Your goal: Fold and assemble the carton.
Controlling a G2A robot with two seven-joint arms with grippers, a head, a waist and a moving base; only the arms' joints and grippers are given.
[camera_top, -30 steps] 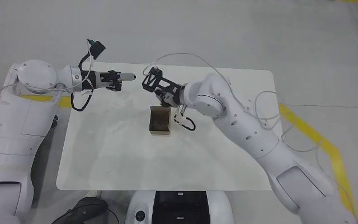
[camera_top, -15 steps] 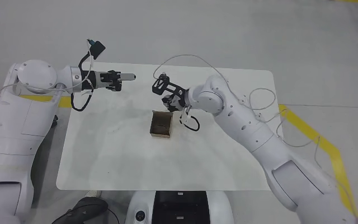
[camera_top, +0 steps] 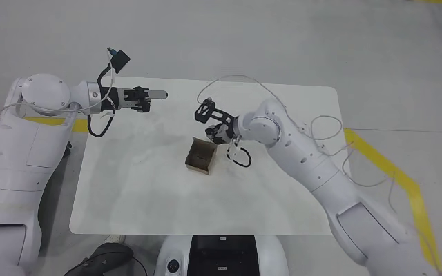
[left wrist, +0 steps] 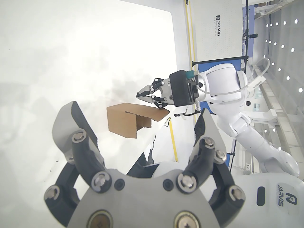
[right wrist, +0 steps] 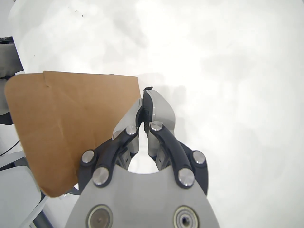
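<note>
The brown carton (camera_top: 200,154) stands open-topped near the table's middle, turned slightly askew, with one rounded flap (right wrist: 66,119) sticking out. In the left wrist view the carton (left wrist: 125,119) sits just below my right gripper (left wrist: 139,94). My right gripper (right wrist: 144,91) is shut with nothing between its fingers, and one finger (right wrist: 129,117) lies against the flap's edge. From above, the right gripper (camera_top: 207,114) hovers just behind the carton. My left gripper (camera_top: 157,94) is open at the table's back left, well away from the carton; its fingers (left wrist: 73,119) frame the carton from afar.
The white table (camera_top: 138,193) is bare around the carton. A black cable loop (camera_top: 239,157) hangs from the right arm just right of the carton. White cables (camera_top: 324,127) arc above that arm. A yellow floor line (camera_top: 387,172) runs past the table's right edge.
My right gripper has moved mainly downward, staying shut. The carton has shifted a little forward and turned slightly. The left arm has not moved.
</note>
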